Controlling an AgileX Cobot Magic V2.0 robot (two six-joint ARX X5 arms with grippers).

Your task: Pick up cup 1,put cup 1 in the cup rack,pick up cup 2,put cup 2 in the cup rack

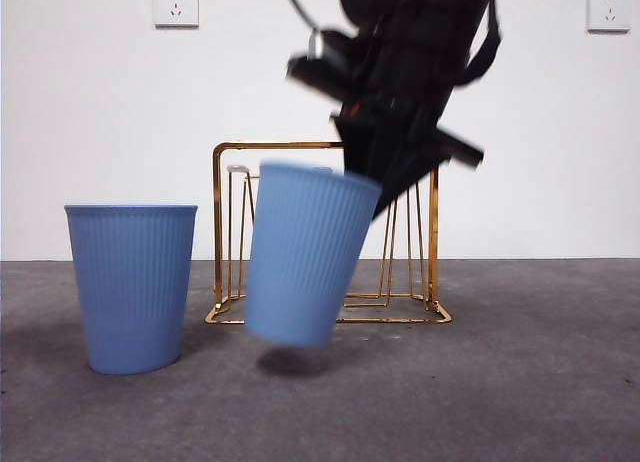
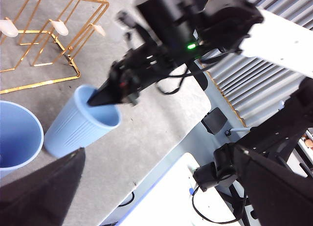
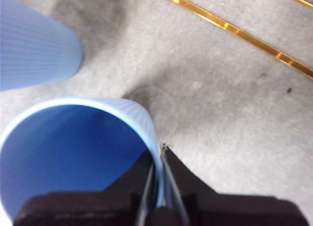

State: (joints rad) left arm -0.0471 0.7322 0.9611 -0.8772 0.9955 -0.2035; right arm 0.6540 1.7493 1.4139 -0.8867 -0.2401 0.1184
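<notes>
My right gripper [image 1: 378,194] is shut on the rim of a ribbed pale blue cup [image 1: 305,257], one jaw inside and one outside. That cup hangs tilted just above the grey table, in front of the gold wire cup rack [image 1: 222,232]. The right wrist view shows the jaws [image 3: 159,155] pinching the cup's wall [image 3: 139,118]. A second blue cup [image 1: 132,282] stands upright on the table to the left. From the left wrist view I see the right gripper [image 2: 100,96] at the held cup [image 2: 80,123], the standing cup [image 2: 17,138] and the rack [image 2: 73,64]. My left gripper [image 2: 159,150] waits open, well back from them.
The rack's pale-tipped pegs [image 2: 58,26] stand bare. A white wall with two sockets [image 1: 176,4] runs behind the table. The table's edge [image 2: 195,133] lies beyond the right arm, with stands and cables past it.
</notes>
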